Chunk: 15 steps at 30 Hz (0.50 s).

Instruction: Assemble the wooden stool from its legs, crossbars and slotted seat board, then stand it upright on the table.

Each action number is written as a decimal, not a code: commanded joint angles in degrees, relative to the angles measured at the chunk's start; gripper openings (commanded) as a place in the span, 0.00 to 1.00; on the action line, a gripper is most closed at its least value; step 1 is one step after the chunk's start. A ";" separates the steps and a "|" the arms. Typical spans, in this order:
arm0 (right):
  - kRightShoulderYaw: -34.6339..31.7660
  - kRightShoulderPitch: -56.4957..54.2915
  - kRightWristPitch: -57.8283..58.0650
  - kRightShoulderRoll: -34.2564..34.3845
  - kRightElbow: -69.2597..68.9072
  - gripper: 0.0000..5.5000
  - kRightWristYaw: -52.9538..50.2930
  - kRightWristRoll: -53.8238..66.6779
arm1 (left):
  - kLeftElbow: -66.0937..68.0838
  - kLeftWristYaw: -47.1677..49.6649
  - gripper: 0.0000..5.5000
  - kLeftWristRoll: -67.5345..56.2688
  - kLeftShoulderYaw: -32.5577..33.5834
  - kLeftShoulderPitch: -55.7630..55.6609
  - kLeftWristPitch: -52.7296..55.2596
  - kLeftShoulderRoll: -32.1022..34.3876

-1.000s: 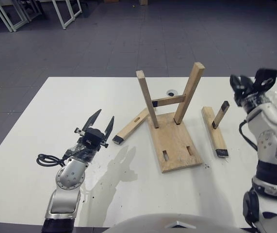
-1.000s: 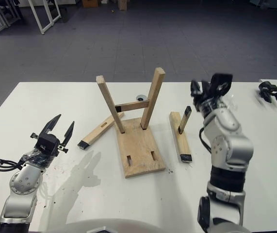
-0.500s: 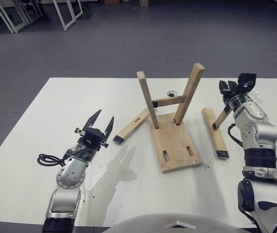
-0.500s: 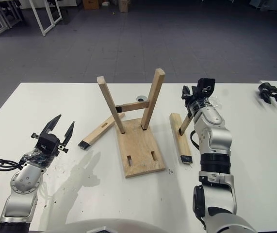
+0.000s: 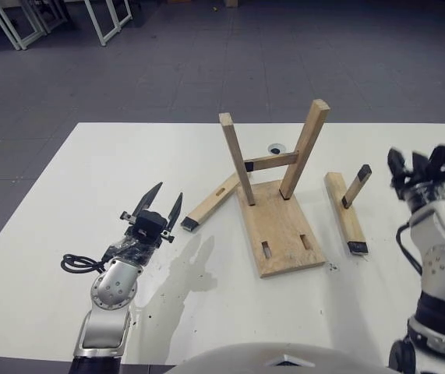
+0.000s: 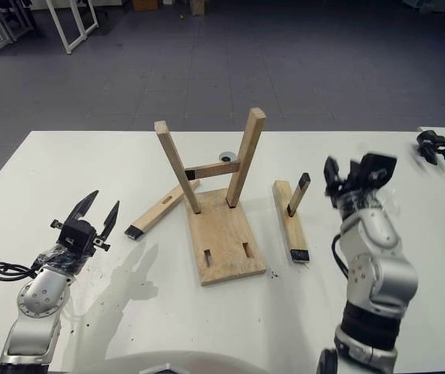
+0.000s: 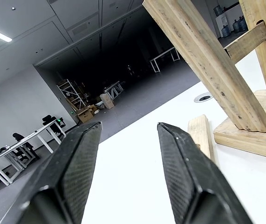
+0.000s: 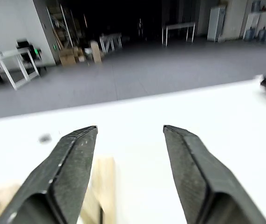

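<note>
— Where's the stool?
— Mid-frame: seat board flat on the table, so two legs stand slotted in it
— Grippers?
— Left gripper, lower left, and right gripper, right edge: both spread wide, empty, probably ready for the loose leg

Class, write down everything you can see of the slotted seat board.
The seat board is a pale, bare-wood rectangle lying flat on the white table. Two legs stand slanted in its far end, joined by a crossbar. Its two near slots are empty.
</note>
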 commanded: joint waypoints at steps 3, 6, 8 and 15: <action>5.10 12.28 -3.10 0.16 3.20 0.65 7.95 -1.01 | -0.20 -0.18 0.40 0.19 0.07 0.11 0.71 0.16; 6.80 13.99 -3.78 -0.35 4.52 0.75 10.83 -0.98 | -0.23 -0.24 0.40 0.15 0.07 0.16 0.80 0.18; 8.39 13.80 -3.45 -0.63 5.55 0.81 11.23 -2.01 | -0.23 -0.15 0.40 0.24 -0.10 0.29 0.85 0.01; 13.51 10.12 -4.76 -1.00 11.27 0.81 8.65 -9.13 | 0.29 -0.06 0.40 0.06 -0.15 -0.14 1.14 -0.21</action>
